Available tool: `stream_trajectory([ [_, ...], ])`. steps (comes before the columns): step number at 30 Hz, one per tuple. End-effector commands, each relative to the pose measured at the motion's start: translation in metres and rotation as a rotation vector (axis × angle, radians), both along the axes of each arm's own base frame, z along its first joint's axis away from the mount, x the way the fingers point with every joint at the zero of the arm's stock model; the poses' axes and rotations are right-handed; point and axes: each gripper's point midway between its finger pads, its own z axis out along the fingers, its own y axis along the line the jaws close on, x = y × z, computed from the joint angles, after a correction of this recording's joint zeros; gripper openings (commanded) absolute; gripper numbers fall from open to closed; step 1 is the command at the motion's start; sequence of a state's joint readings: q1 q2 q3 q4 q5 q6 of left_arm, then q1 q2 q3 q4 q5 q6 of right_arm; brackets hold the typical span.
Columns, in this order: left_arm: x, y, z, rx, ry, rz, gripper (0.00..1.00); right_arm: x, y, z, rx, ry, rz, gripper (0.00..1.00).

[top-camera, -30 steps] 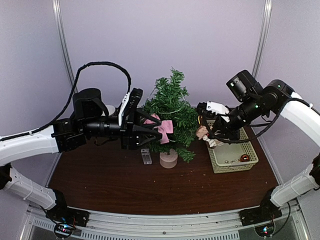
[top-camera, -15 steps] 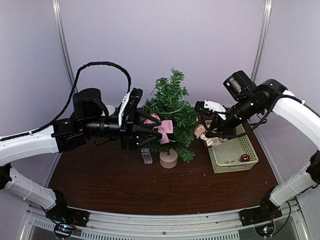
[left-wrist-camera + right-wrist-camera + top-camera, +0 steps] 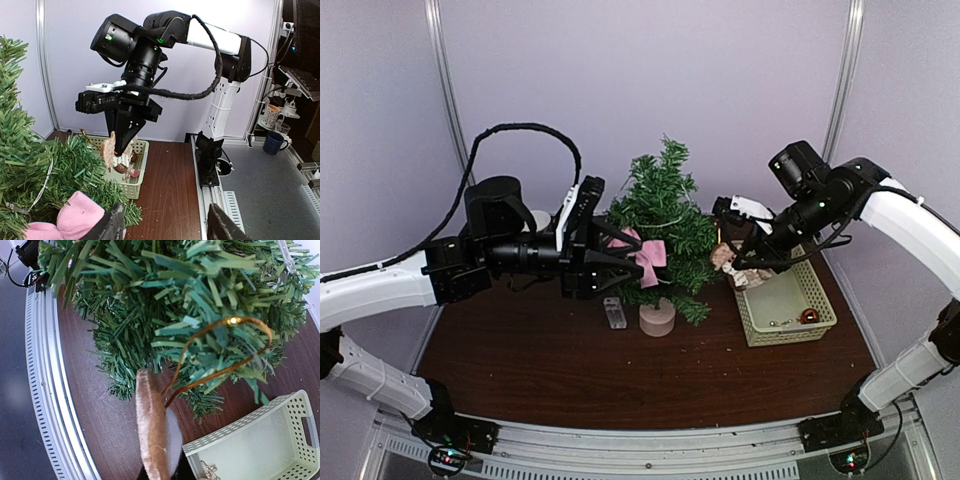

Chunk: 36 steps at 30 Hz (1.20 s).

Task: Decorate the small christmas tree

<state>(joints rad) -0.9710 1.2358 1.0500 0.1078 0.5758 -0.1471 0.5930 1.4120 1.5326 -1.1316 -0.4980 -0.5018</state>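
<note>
The small christmas tree (image 3: 665,210) stands on its pale base (image 3: 657,319) at the middle back of the table, with a pink bow (image 3: 650,254) on its front. My left gripper (image 3: 625,262) is open at the tree's left side. In the left wrist view its fingers (image 3: 116,222) have nothing between them, with the bow (image 3: 75,217) just outside them. My right gripper (image 3: 745,255) is shut on a brown felt ornament (image 3: 152,432) held at the tree's right side. The ornament's gold loop (image 3: 222,352) lies against a branch tip (image 3: 200,305); whether it is hooked on does not show.
A pale green basket (image 3: 820,322) sits right of the tree, holding a red ball (image 3: 809,316) and small trinkets. A small clear piece (image 3: 612,312) lies on the table left of the tree base. Purple walls close in the back and sides.
The right arm has shifted slightly towards the tree with the ornament. The left arm has not moved.
</note>
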Motion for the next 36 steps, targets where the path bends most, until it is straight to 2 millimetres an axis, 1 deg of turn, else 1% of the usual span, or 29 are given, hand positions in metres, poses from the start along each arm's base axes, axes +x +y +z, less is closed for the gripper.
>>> stream_trajectory([
  [1,0.002,0.004,0.018,-0.048,-0.047,0.01,0.57,-0.001,-0.002,0.012,0.039,-0.026,-0.001,0.0],
  [4,0.001,0.003,0.017,-0.046,-0.047,0.008,0.57,-0.002,-0.004,0.012,0.038,-0.025,-0.006,0.0],
  [13,0.002,0.002,0.016,-0.04,-0.053,0.009,0.57,-0.004,-0.005,0.001,0.038,0.016,-0.02,0.0],
  [17,0.002,0.001,0.016,-0.042,-0.054,0.004,0.57,-0.005,-0.003,-0.005,0.038,0.037,-0.022,0.0],
  [23,0.002,0.001,0.016,-0.04,-0.053,0.004,0.57,0.0,0.002,-0.01,0.038,0.059,-0.014,0.0],
  [28,0.002,0.003,0.014,-0.035,-0.054,0.01,0.57,-0.002,0.003,-0.015,0.04,0.079,-0.016,0.0],
  [32,0.002,0.003,0.016,-0.038,-0.057,0.009,0.57,-0.005,0.001,-0.017,0.039,0.082,-0.019,0.0],
  [36,0.002,0.002,0.015,-0.035,-0.056,0.005,0.57,-0.007,0.0,-0.012,0.047,0.078,-0.023,0.0],
])
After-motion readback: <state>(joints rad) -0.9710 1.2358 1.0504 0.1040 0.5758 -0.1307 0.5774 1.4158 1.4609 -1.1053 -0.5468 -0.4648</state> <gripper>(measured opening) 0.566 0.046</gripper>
